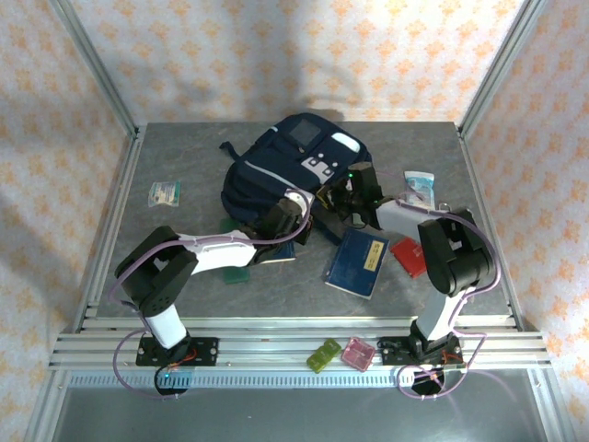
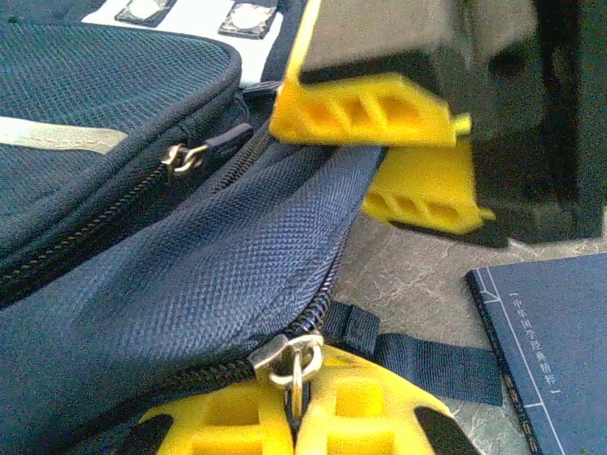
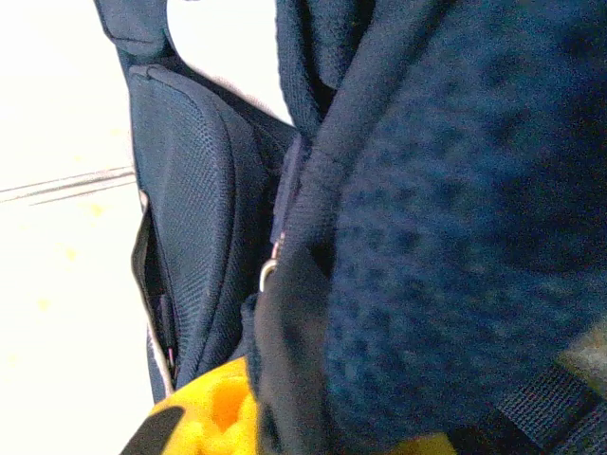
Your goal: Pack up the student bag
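Your left hand (image 2: 296, 419) is pressed together on the zip pull (image 2: 296, 358) (its metal ring sits right in the pinch). Just beyond it, your right hand (image 2: 446, 156) is clamped on a fabric edge of the bag (image 2: 190, 284). The bag lies at the back middle of the bench (image 1: 276, 299). Both arms reach to its near side, and a blue booklet (image 1: 357, 261) lies just beside it.

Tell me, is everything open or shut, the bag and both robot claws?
student bag, lying on the table
front pocket zip, looks shut
left gripper, shut on the zip pull
right gripper, shut on the student bag's edge
blue booklet, closed, lying flat
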Available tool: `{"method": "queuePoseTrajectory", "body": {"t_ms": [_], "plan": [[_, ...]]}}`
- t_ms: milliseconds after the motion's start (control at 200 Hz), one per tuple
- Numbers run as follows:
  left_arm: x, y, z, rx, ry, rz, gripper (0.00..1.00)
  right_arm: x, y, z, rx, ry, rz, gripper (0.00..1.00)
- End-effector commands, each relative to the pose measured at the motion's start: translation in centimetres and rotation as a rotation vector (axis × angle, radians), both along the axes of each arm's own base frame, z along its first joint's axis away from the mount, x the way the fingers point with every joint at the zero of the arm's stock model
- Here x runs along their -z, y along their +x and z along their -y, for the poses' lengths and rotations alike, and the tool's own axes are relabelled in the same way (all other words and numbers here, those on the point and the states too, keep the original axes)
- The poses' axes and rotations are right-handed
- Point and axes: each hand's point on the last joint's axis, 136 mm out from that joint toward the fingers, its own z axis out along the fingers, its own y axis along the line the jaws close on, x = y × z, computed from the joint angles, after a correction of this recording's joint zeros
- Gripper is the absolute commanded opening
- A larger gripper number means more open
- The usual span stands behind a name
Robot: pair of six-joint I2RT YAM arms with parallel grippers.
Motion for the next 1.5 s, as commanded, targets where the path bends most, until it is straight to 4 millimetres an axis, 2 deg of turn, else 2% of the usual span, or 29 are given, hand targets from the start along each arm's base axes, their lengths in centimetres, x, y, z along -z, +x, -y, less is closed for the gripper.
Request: {"method": "queuePoseTrajectory", "body": {"t_ms": [0,100,375,491,571,646,751,871,1001,1051,1156,1231,1336,1492], "plan": [[-1.2,-0.5,0.1,-0.003,-0.029,0.008,0.0,-1.5,2.5,0.9,0.061,0.006,0.068,0.0],[-0.5,-1.2,-2.4,-0.058,-0.032,-0.012,0.0,-1.5,2.9,2.8,0.103,0.0,0.073,0.0],[0.8,-2.6,-11.7,-0.244,-0.032,-0.046,0.0,-2.6,3.9,6.9,0.186,0.005,0.105,0.0],[1.1,-3.1,-13.9,-0.291,-0.024,-0.049,0.0,-3.1,4.3,6.9,0.185,0.011,0.118,0.0],[1.1,-3.3,-14.3,-0.302,-0.016,-0.05,0.0,-3.0,4.5,6.7,0.176,0.021,0.117,0.0],[0.7,-3.3,-13.6,-0.276,-0.039,-0.062,0.0,-3.1,4.9,6.4,0.162,0.022,0.121,0.0],[-0.7,-3.4,-11.5,-0.219,-0.082,-0.052,0.0,-3.6,6.3,5.9,0.13,0.0,0.135,0.0],[-3.6,-3.5,-8.3,-0.15,-0.097,-0.006,0.0,-3.5,8.1,5.7,0.112,-0.043,0.127,0.0],[-6.6,-3.3,-4.7,-0.087,-0.148,0.038,0.0,-3.1,10.0,6.5,0.132,-0.097,0.123,0.01],[-7.3,-3.1,-3.4,-0.069,-0.157,0.051,0.0,-2.7,10.6,7.0,0.139,-0.122,0.114,0.07],[-7.6,-2.2,-1.0,-0.042,-0.167,0.062,0.0,-2.0,11.0,7.7,0.13,-0.185,0.087,0.39],[-7.0,-1.6,0.5,-0.028,-0.15,0.057,0.0,-1.9,9.9,7.8,0.108,-0.211,0.067,0.51],[-6.3,-1.0,2.1,-0.005,-0.148,0.053,0.0,-3.0,7.3,8.2,0.08,-0.219,0.074,0.6],[-5.4,-0.7,3.5,0.021,-0.141,0.034,0.0,-3.8,2.2,8.5,0.028,-0.206,0.068,0.61]]}}
